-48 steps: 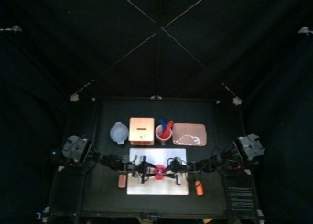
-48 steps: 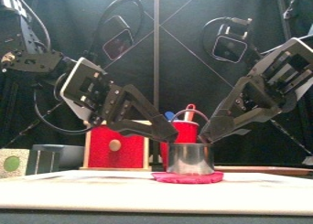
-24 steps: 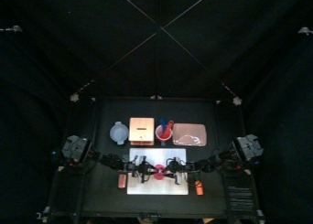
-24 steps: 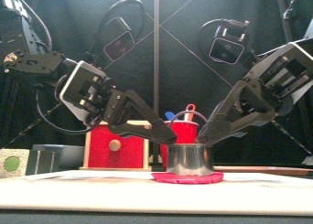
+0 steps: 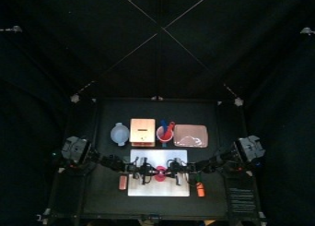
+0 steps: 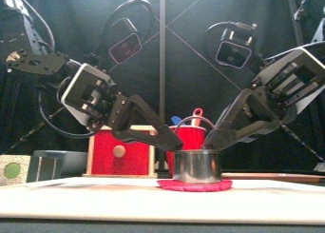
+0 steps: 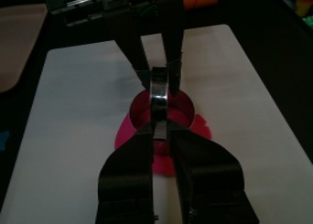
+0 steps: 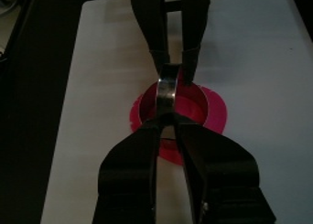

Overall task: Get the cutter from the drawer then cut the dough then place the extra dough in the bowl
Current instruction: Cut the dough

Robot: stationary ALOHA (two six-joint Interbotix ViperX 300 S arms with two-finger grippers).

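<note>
Metal cutter [image 6: 196,165] stands on pink dough [image 6: 195,185] on the white cutting board [image 6: 76,191], its rim pinched in the jaws of the left gripper [image 6: 178,143] and right gripper [image 6: 216,140].

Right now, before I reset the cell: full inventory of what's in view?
round metal cutter: one, silver, standing on the dough
flat disc of red dough: one, red, mid-board under the cutter
white cutting board: one, white, table front
pale wooden box with red drawer front: one, behind the board
blue-grey bowl: one, left of the box
red cup with toy knives: one, right of the box
flat pink tray: one, right of the cup
left pincer: black, shut on the cutter's top
right pincer: black, shut on its opposite side
</note>
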